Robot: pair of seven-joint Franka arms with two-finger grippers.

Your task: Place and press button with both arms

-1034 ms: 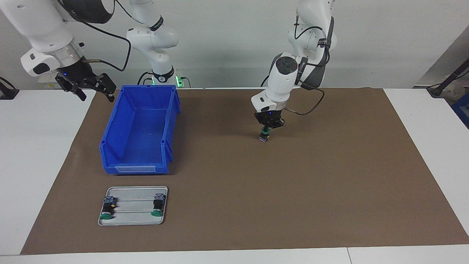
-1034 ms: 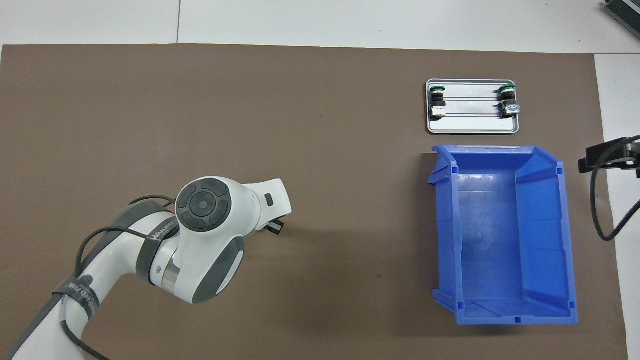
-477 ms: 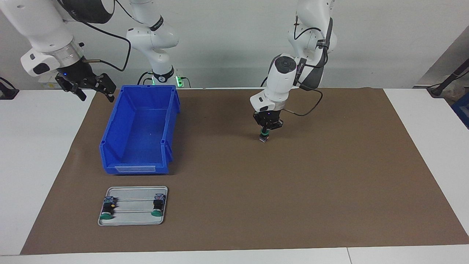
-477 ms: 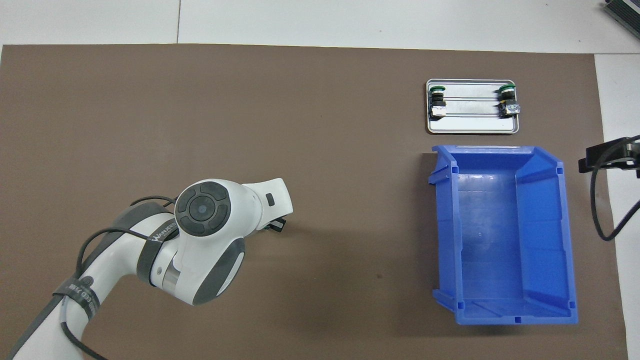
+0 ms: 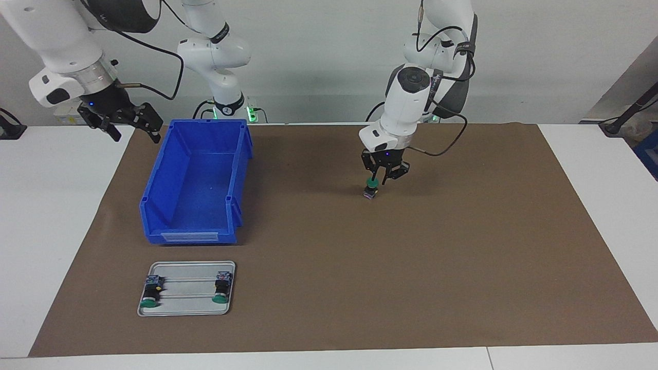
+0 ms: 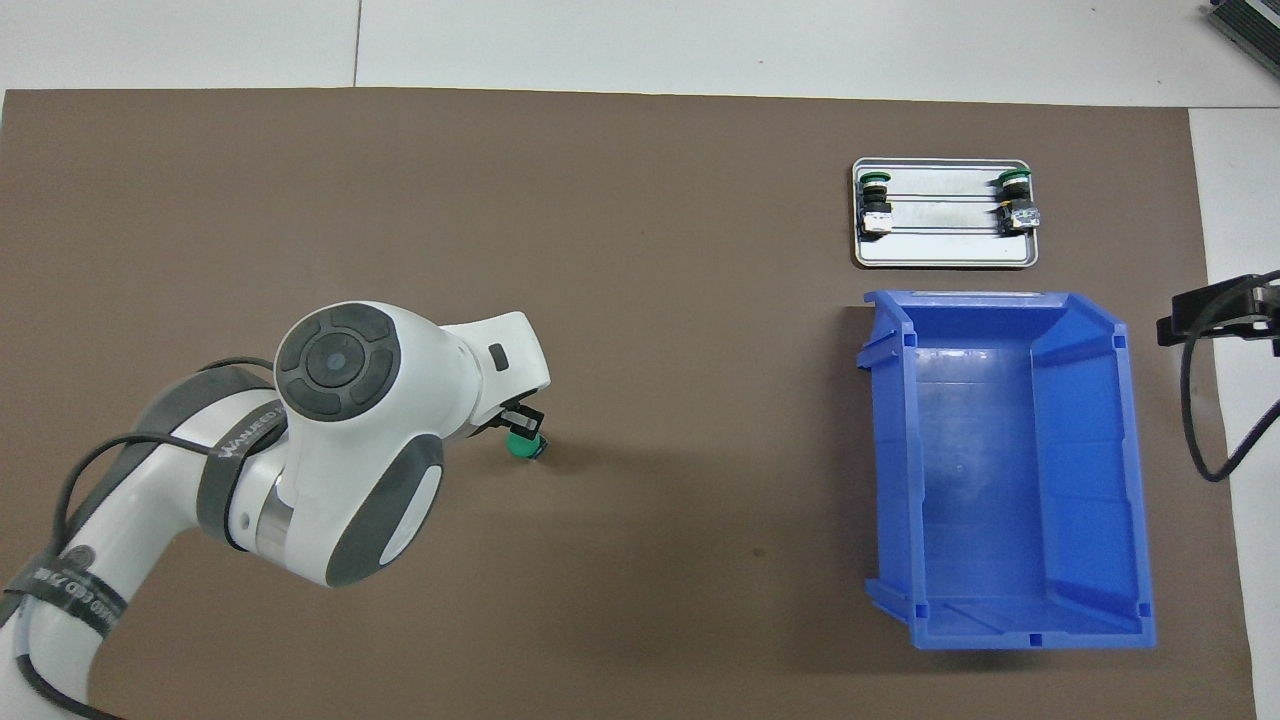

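A button (image 5: 370,189) with a green cap stands upright on the brown mat, about midway between the two arms' ends; from above its cap (image 6: 524,446) shows just past my left wrist. My left gripper (image 5: 381,178) hangs directly over it, open, its fingertips around and just above the cap and no longer clamping it. Most of that gripper is hidden under the wrist in the overhead view. My right gripper (image 5: 131,128) waits open in the air by the blue bin's corner nearest the metal tray, at the right arm's end of the table, and shows partly at the overhead view's edge (image 6: 1215,315).
A blue bin (image 5: 195,180) sits on the mat toward the right arm's end. Farther from the robots than the bin lies a metal tray (image 5: 187,304) with two more green-capped buttons (image 5: 149,294) (image 5: 222,289) on their sides. The brown mat (image 5: 462,267) covers most of the table.
My left gripper has let go of the button, opened, and lifted a little with the wrist shifting away from the bin. The button now stands free on the mat. The right arm has not moved.
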